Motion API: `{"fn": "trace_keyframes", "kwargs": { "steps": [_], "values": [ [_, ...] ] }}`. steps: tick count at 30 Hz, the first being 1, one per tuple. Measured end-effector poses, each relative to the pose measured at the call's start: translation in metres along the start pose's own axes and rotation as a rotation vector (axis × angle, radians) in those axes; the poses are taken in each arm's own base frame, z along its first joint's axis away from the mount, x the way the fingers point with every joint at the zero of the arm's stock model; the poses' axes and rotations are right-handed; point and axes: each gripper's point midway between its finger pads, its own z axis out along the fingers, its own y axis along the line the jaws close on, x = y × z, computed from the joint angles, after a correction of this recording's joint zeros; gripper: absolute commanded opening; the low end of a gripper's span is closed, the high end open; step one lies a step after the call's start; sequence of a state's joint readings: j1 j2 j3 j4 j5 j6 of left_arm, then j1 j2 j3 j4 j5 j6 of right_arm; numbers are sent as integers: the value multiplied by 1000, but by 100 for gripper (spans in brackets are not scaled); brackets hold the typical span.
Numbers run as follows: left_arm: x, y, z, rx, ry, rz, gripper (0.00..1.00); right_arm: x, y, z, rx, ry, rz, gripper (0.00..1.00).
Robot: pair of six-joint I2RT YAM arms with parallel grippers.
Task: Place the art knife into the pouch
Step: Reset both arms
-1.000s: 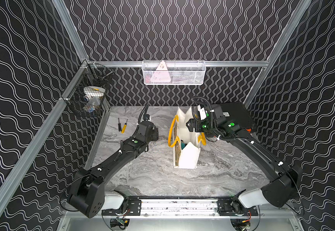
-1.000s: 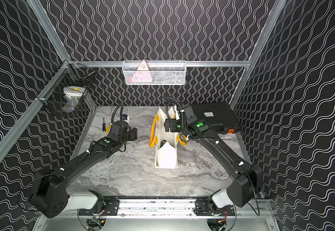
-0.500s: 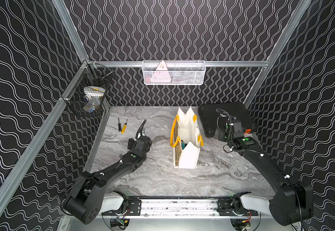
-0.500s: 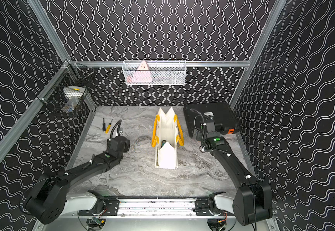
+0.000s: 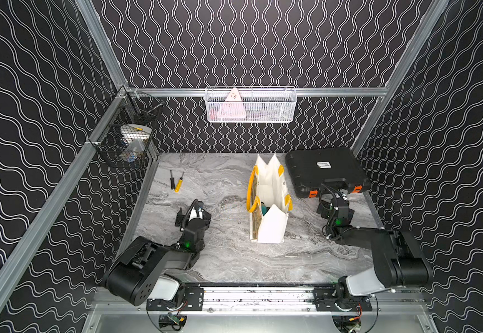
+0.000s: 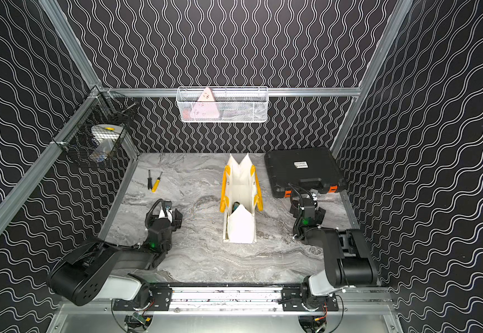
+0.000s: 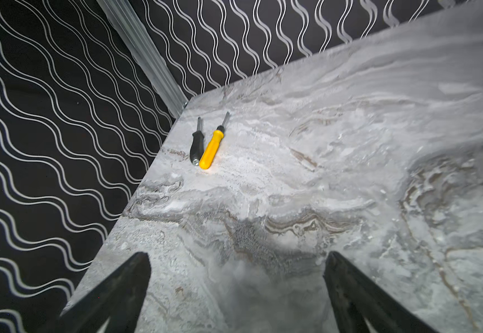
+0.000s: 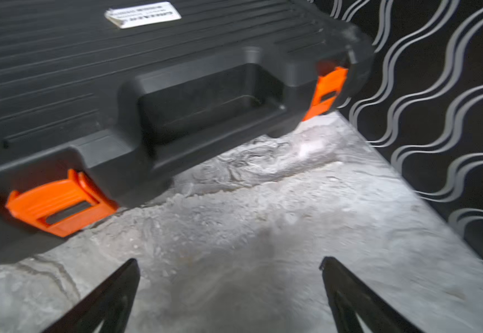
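Standing upright: pouch (image 5: 272, 227), dark item (image 5: 264, 208) inside, possibly knife | left end effector (image 7: 237, 256) spread | right end effector (image 8: 229, 260) spread

The tabletop (image 5: 220, 259) looks like smooth, grey-veined marble with a dull sheen, and at the middle of both top views the pouch (image 5: 272, 230) is matt white cloth with yellow handles. At the right, the case (image 5: 321, 170) is matt, ribbed black plastic with smooth orange plastic latches (image 8: 58, 204). At the left, the yellow screwdriver (image 7: 210, 150) and the black screwdriver (image 7: 196, 145) have smooth plastic handles and bare metal shafts.
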State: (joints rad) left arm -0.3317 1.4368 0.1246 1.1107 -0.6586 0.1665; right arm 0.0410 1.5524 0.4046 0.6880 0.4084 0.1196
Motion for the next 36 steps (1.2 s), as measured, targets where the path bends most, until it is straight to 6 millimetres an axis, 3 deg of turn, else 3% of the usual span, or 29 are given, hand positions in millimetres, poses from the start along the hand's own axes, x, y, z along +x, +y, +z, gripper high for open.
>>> {"fn": "trace_keyframes", "kwargs": {
  "steps": [3, 6, 9, 12, 14, 18, 29, 36],
  "values": [
    [2, -6, 3, 41, -36, -28, 98, 3, 2, 5, -26, -19, 13, 100],
    [8, -11, 11, 76, -40, -49, 98, -10, 10, 6, -72, -78, 39, 100],
    [9, -28, 21, 161, -48, -51, 98, -2, 14, 10, -92, -71, 26, 100],
    [0, -34, 25, 199, -75, -64, 98, -15, 16, 11, -103, -109, 44, 100],
    [-8, -37, 27, 224, -96, -74, 99, -15, 15, 11, -102, -112, 45, 100],
    [-18, -36, 32, 233, -114, -91, 98, -17, 15, 11, -103, -118, 49, 100],
    [-14, -41, 33, 261, -97, -87, 98, -17, 15, 11, -103, -120, 49, 100],
    [-27, -32, 59, 255, -60, -135, 98, -17, 15, 11, -103, -120, 49, 100]
  ]
}}
